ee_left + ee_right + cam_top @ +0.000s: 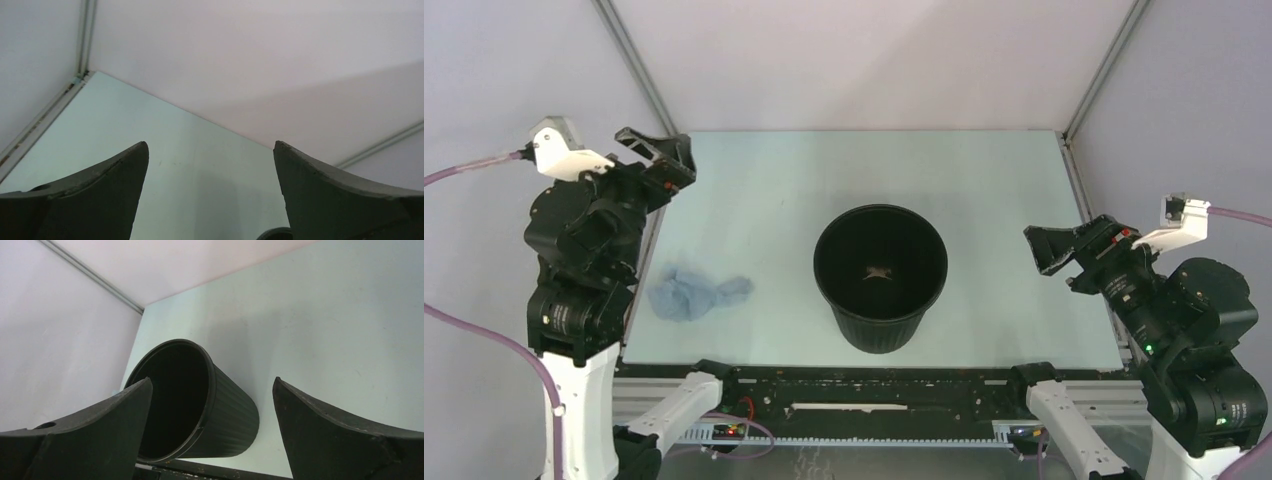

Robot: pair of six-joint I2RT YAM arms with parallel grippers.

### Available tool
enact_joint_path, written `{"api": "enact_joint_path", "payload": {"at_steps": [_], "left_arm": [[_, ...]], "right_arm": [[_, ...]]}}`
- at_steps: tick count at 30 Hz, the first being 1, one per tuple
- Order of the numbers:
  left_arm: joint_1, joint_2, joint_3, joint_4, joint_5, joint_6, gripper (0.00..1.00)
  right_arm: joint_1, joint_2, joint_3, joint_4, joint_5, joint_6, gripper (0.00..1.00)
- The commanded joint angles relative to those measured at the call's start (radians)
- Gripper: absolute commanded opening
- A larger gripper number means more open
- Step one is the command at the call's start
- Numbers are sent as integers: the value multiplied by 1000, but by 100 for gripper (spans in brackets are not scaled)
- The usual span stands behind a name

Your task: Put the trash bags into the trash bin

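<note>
Now, trash bag (692,292): crumpled pale blue heap on the bench (764,200), near-left part, close to my left arm's base; not in the bin.
Bag long axis: roughly left to right, a thin tail pointing toward the bin.
Trash bin (879,335): upright at mid bench, mouth open upward, a small pale fleck at its bottom; bag lies to its left, apart from it.
Left fingers (656,152): spread wide, nothing between them; raised at the far-left bench edge, aimed at the back wall.
Right fingers (1046,248): spread wide, nothing held; at the right bench edge, aimed at the bin, which is left of centre in my right wrist view.
Key relation: bag sits nearer than my left fingers and below them, outside my left wrist view; bin stands between bag and right arm.
Nearer arm: left, clearly.
Judgement: left arm should swing back toward the near edge and drop onto the heap; thin film may slip or trail.
</note>
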Motion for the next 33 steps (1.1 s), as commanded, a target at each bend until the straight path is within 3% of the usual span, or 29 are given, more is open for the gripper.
{"api": "enact_joint_path", "payload": {"at_steps": [1,13,18,23,27,30,33], "left_arm": [[-73,21,-11,20,37,-24,100],[-158,10,-178,-146,76,-129,100],[-164,-37,-430,-195,222,-139,100],[-198,-217,-742,-144,278,-206,100],[-239,-343,-1001,4,475,-394,98],[-345,-358,-1064,66,450,-435,97],[-375,-279,-1098,118,472,-435,98]], "right_arm": [[-8,20,39,-31,57,-6,99],[-12,3,0,-11,25,-14,99],[-12,-3,-30,16,-7,-3,100],[-12,-15,-52,43,-30,1,100],[-14,-27,-72,62,-35,2,99],[-13,-33,-80,67,-29,8,100],[-12,-40,-86,72,-37,14,99]]}}
